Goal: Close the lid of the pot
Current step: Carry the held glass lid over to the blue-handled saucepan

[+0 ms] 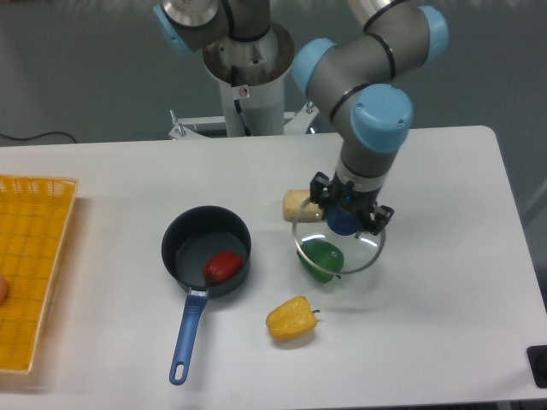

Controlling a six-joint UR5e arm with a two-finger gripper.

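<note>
My tool grips the lid by its knob, right of the pot; center it before lowering.

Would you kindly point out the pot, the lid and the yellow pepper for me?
pot [190, 242], fixed camera view, on the bare inner floor left of the red item.
lid [366, 253], fixed camera view, on the clear glass near its right rim.
yellow pepper [289, 318], fixed camera view, on the middle of its body.

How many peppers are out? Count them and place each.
3: red pepper inside the pot; green pepper under the held lid; yellow pepper nearest the front edge.
</note>
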